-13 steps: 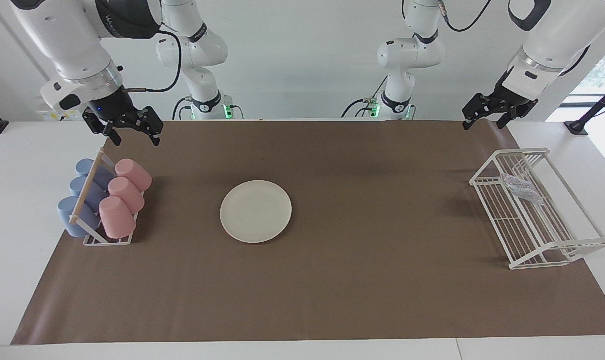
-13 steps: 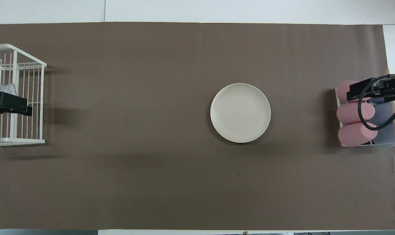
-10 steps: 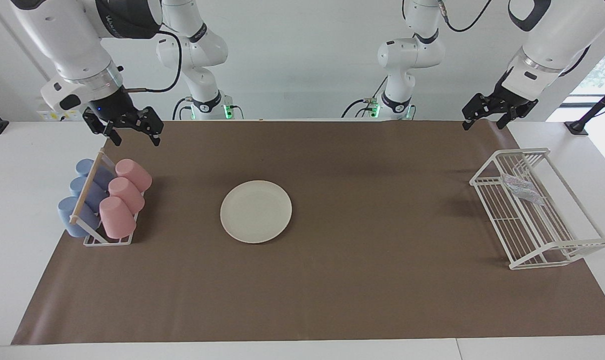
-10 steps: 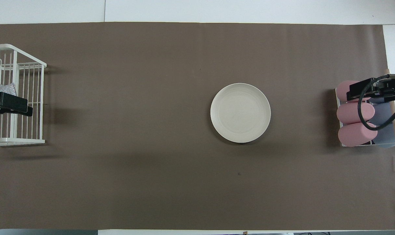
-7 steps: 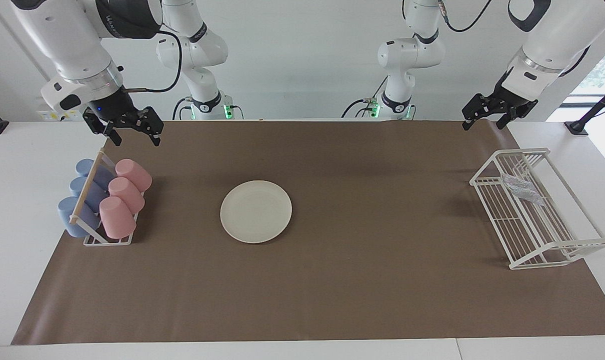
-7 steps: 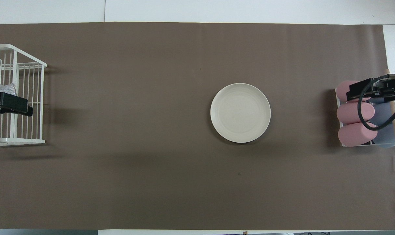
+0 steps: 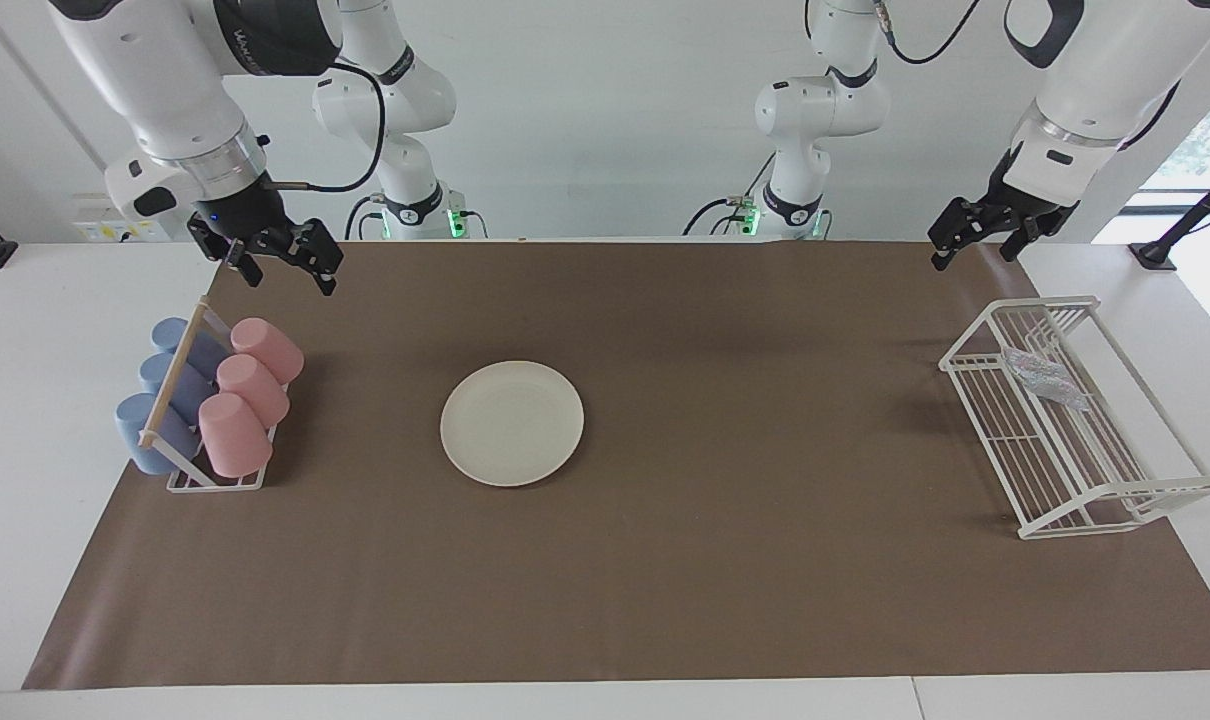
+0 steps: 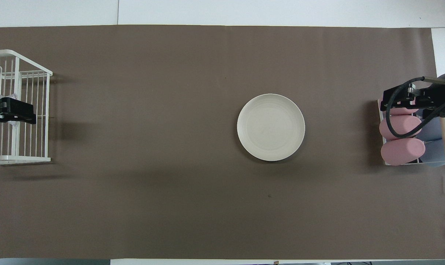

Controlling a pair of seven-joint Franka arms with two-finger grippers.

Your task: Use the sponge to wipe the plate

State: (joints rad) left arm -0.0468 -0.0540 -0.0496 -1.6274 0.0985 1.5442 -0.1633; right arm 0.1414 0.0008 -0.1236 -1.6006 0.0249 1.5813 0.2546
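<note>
Left hand (image 7: 971,243) spread above sponge (image 7: 1043,376); right hand (image 7: 283,268) spread above cups (image 7: 245,392); no readable labels.

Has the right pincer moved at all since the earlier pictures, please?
Yes. The right pincer has shifted toward the plate's end, away from the cup rack.

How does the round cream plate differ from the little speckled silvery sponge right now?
The round cream plate is wide, flat and plain; the speckled silvery sponge is much smaller and crumpled. The plate lies on the brown mat, the sponge in the white wire rack. Neither is touched by a gripper.
</note>
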